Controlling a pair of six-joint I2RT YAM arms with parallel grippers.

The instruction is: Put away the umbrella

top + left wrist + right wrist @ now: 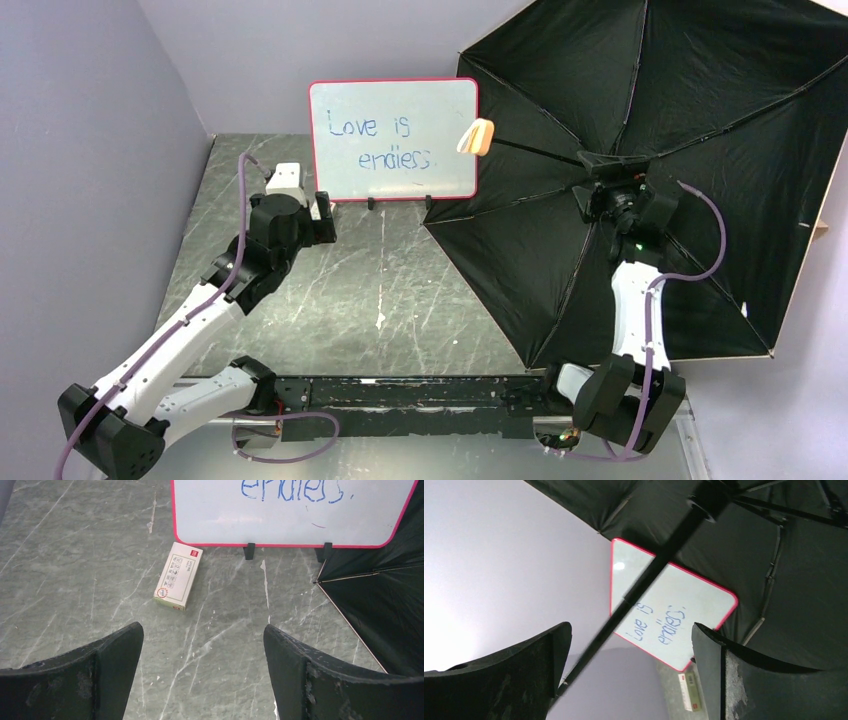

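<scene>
The umbrella [690, 150] stands spread open on its side at the right of the table, black lining toward the top camera and tan fabric showing only along the rim. Its pale orange handle [478, 137] sticks out left in front of the whiteboard. My right gripper [618, 200] is up at the umbrella's hub. In the right wrist view it [631, 626] is open, and the dark shaft [649, 575] runs diagonally between the fingers, close to the left one. My left gripper [202, 627] hangs open over bare table near the whiteboard, holding nothing.
A red-framed whiteboard [393, 140] with blue writing stands at the back of the table. A small white-red box [178, 581] lies flat in front of its left end. The umbrella's edge [380, 600] reaches the table just right of the whiteboard's feet. Walls close in at left and back.
</scene>
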